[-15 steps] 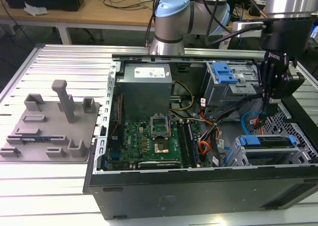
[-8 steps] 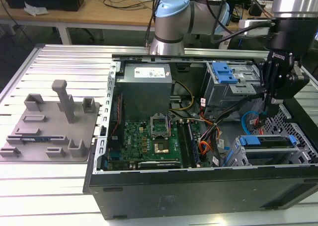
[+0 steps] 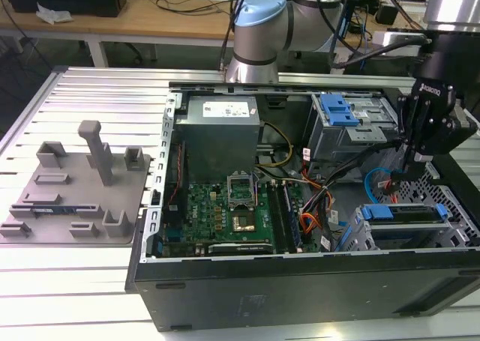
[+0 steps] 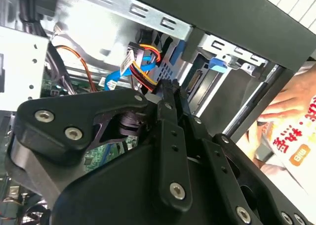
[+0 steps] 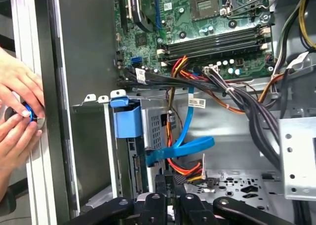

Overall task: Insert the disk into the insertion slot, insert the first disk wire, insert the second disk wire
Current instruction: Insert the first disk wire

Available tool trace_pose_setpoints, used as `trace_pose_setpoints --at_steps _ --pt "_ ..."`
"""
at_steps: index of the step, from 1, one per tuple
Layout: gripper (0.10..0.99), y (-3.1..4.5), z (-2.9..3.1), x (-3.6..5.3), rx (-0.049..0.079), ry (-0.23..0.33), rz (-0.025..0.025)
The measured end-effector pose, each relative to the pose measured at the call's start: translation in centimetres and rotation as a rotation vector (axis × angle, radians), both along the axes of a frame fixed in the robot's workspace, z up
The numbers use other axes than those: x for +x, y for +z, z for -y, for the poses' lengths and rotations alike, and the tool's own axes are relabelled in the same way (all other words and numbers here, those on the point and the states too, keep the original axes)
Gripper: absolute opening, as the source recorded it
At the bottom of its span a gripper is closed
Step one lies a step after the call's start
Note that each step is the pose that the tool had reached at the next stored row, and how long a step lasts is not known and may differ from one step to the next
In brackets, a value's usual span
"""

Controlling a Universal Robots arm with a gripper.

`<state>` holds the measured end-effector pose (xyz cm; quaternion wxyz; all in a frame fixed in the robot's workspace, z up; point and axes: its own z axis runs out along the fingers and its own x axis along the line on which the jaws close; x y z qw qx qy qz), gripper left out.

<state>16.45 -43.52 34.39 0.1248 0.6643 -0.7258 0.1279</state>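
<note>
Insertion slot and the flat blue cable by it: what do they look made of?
The insertion slot looks like matte grey sheet metal: thin folded walls punched with holes. The flat blue cable looks like flexible, slightly glossy plastic sheathing, as it curves in a smooth ribbon.

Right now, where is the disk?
In the exterior view the disk sits inside the insertion slot at the computer case's near corner on the exterior view's right, just below the tool.
</note>
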Motion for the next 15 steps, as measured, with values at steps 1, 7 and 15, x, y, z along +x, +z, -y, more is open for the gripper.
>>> trace_pose_setpoints --at_steps 1,7,15 --pt "0.169 0.00 0.13 0.00 0.006 0.000 0.0000" --pt "0.169 0.00 0.79 0.55 0.061 -0.005 -0.0300" --pt "0.169 -0.01 1.90 1.14 0.106 -0.005 -0.0440"
